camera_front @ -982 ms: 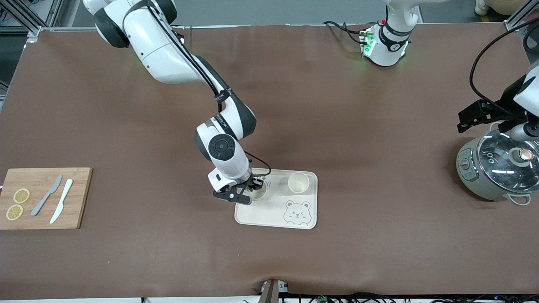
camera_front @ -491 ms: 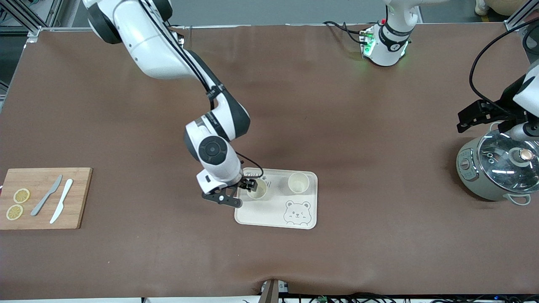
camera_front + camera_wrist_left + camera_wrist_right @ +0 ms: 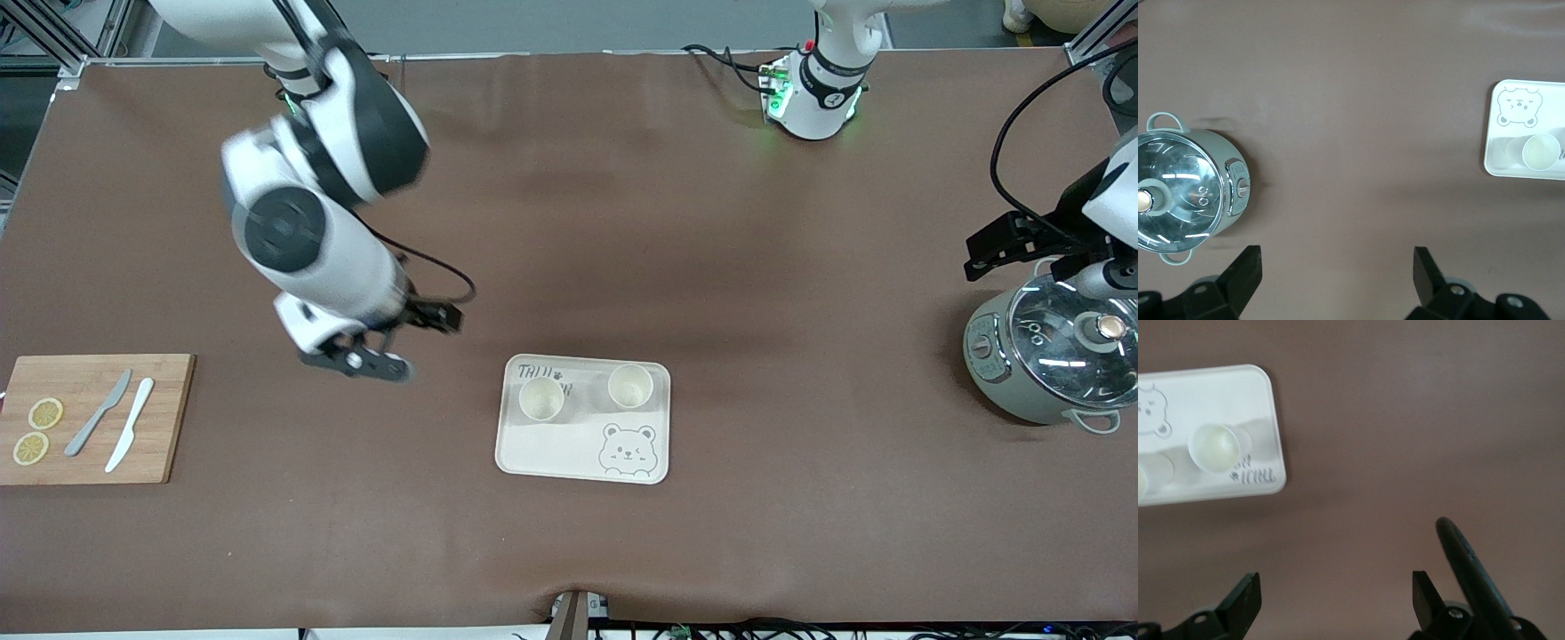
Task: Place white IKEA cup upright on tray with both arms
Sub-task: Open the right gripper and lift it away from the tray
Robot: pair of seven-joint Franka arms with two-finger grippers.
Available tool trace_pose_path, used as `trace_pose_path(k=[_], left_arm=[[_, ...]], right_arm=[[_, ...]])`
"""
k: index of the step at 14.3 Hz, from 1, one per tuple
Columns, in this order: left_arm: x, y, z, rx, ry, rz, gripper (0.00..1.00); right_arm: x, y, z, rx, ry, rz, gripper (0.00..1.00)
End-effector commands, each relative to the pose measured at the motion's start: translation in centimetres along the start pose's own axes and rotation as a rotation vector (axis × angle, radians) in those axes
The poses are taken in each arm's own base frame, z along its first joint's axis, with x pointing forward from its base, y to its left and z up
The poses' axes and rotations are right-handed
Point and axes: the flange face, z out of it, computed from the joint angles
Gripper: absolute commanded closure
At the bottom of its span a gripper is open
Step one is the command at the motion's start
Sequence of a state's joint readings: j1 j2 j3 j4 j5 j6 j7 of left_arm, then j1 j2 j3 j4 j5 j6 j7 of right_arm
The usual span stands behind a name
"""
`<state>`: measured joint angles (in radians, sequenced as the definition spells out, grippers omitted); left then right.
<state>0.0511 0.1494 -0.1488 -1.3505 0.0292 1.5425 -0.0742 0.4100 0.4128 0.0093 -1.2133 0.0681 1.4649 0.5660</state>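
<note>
Right wrist view shows the right gripper (image 3: 1331, 600) wide open and empty, over bare table between the tray (image 3: 582, 449) and the cutting board (image 3: 164, 418). The left gripper (image 3: 1337, 277) is also spread wide and holds nothing, over the table by the cooker (image 3: 1049, 356). Two white cups (image 3: 541, 399) (image 3: 630, 385) stand upright on the tray, side by side. I judge little risk remains: only a low sweep of an arm could tip a cup. On the tray, "TAIJI" lettering is partly readable above the bear drawing (image 3: 628, 447).
</note>
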Motion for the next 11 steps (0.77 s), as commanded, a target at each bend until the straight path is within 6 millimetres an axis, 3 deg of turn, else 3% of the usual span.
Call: trace_pose_path(k=[1,3,5,6,8,11], left_arm=[[-0.1,-0.2,-0.2,0.024,0.002,0.020,0.00],[-0.1,-0.2,-0.3,0.024,0.003,0.020,0.00],[-0.1,-0.3,-0.2,0.024,0.002,0.019,0.00],[-0.1,-0.3,-0.2,0.024,0.002,0.019,0.00],[-0.1,-0.3,-0.2,0.024,0.002,0.019,0.00],[-0.1,-0.3,-0.2,0.024,0.002,0.019,0.00]], right_arm=[[-4.3,9.2,-5.7,0.011,-0.096,-0.062,0.00],[-5.5,16.4,-9.1,0.020,-0.115,-0.092,0.00],[-5.2,23.3,-10.2,0.046,-0.085,-0.128,0.00],[-4.5,25.1,-10.1,0.055,-0.053,-0.123,0.00],[-3.0,26.7,-8.2,0.044,0.021,-0.098,0.00],[-2.6,25.9,-5.4,0.013,0.100,-0.113,0.00]])
